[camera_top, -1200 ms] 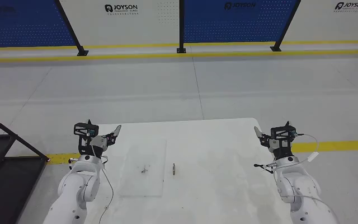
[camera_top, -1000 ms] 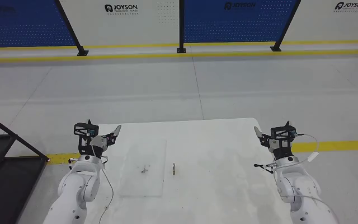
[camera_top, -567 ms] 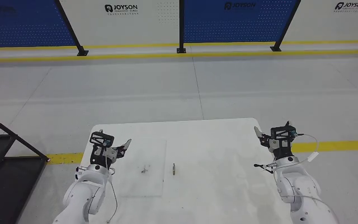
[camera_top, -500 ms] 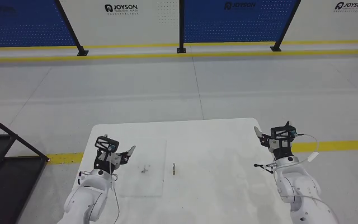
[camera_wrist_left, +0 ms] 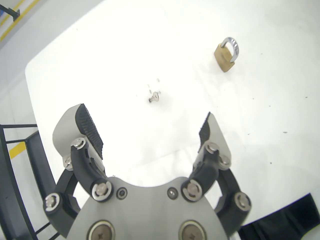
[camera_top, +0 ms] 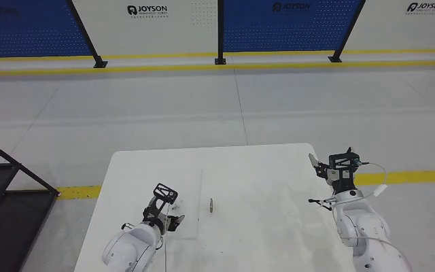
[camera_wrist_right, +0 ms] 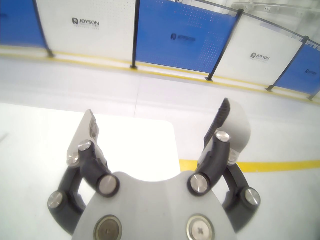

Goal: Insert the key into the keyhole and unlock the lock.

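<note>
A small silver key (camera_wrist_left: 153,97) lies flat on the white table (camera_top: 265,170). A brass padlock (camera_wrist_left: 226,56) with a chrome shackle rests beyond it; from above the padlock (camera_top: 211,205) sits near the table's middle. My left gripper (camera_wrist_left: 145,116) hovers open just short of the key, nothing between its ribbed pads (camera_wrist_left: 88,126). In the top view this left gripper (camera_top: 170,214) is over the thin mat, left of the padlock. My right gripper (camera_wrist_right: 157,108) stands open and empty at the table's far right corner, and from above the right gripper (camera_top: 323,166) is far from both objects.
A thin clear mat (camera_top: 187,180) covers part of the table's left half. A black metal rack (camera_top: 20,180) stands off the table's left edge. The table's right half is bare white surface.
My left arm has swung in from the table's left edge toward the middle and lowered over the mat near the key. The right arm, key and padlock have not moved.
</note>
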